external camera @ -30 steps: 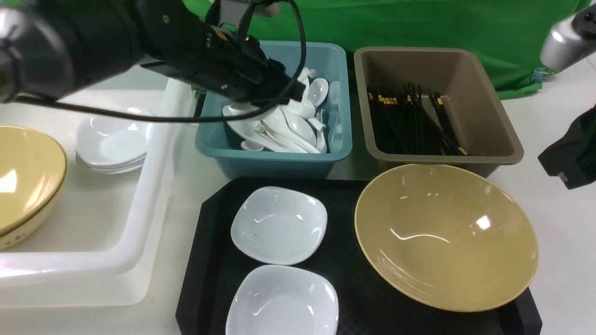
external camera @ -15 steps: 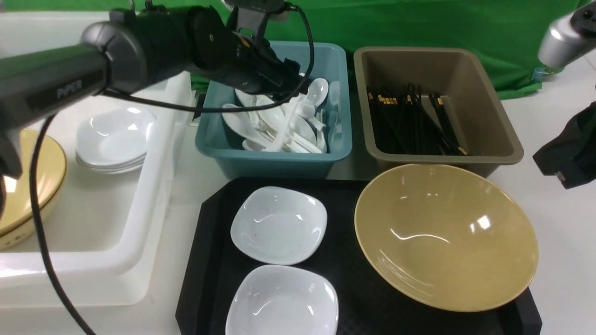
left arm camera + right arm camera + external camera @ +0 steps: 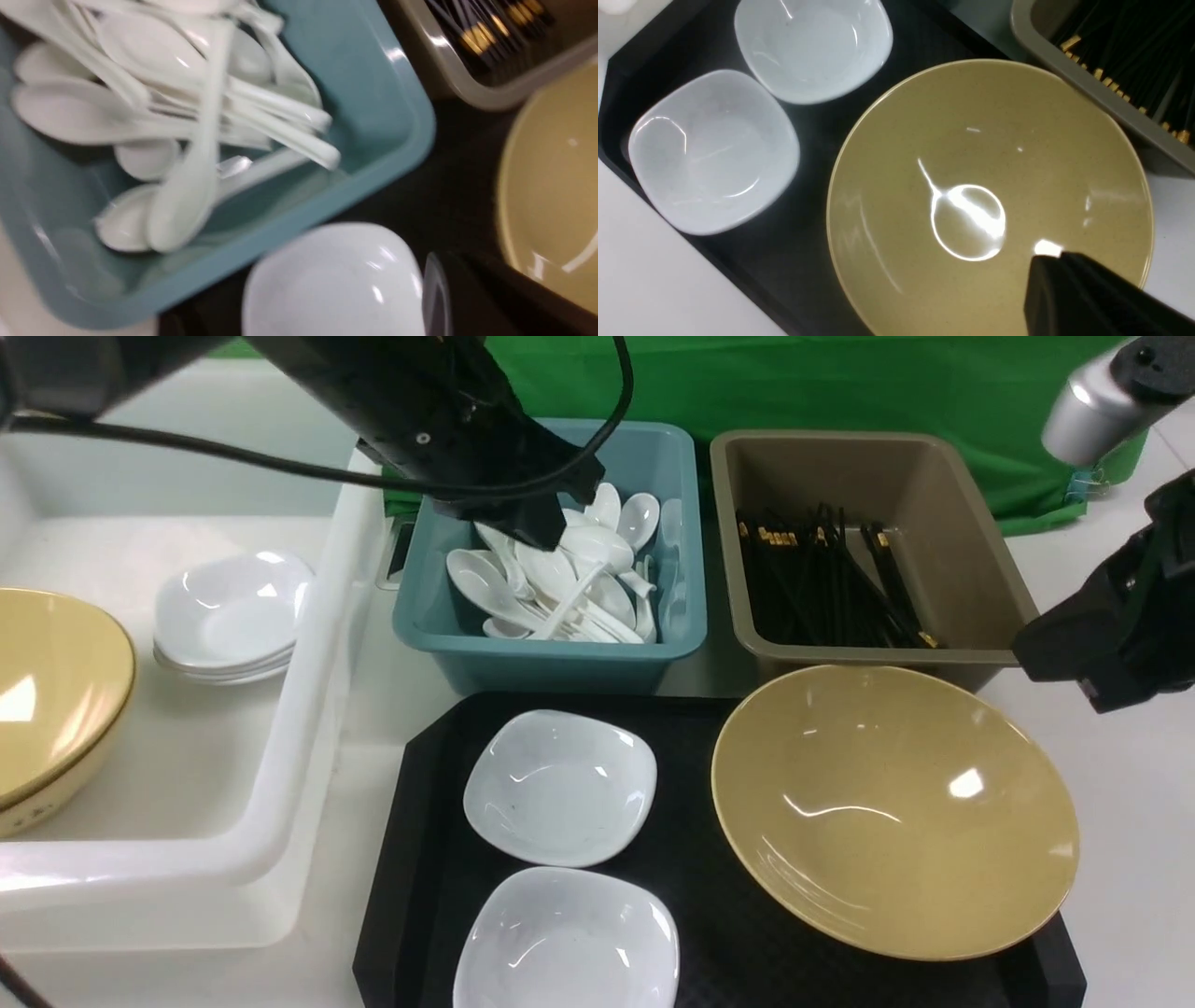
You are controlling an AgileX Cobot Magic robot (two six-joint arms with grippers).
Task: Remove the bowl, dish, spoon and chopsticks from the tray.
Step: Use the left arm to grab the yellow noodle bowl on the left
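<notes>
At upper centre, left gripper fingers are pressed together; right gripper, likely likewise, must spread to pinch the bowl rim.

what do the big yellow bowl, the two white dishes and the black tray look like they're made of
The yellow bowl is likely melamine or glazed ceramic: a glossy mustard surface with sharp highlights and faint speckles. The white dishes get the same call: glossy, with crisp reflections. The black tray is probably plastic: matte, with a fine textured grid.
</notes>
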